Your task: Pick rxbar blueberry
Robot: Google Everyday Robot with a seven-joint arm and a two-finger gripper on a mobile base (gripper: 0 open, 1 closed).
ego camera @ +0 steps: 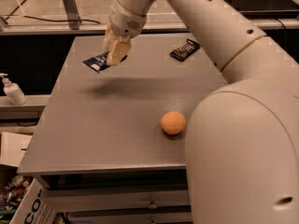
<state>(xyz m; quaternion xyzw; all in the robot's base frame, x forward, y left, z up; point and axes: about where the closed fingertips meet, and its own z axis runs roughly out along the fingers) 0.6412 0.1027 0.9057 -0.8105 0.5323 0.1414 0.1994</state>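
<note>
The rxbar blueberry [97, 62] is a flat dark navy wrapper with a white patch at its left end. It sits in my gripper [115, 55] at the table's far left. The pale fingers [117, 52] are shut on the bar's right end. The bar hangs a little above the grey table [107, 125], tilted, with a soft shadow on the tabletop below and to the right. My white arm comes in from the right and fills the right side of the view.
A black wrapper with white stripes [184, 49] lies at the far right of the table. An orange ball [173, 122] sits near the front right. A soap pump bottle [13, 91] stands on a ledge to the left. A cardboard box [28, 204] stands below.
</note>
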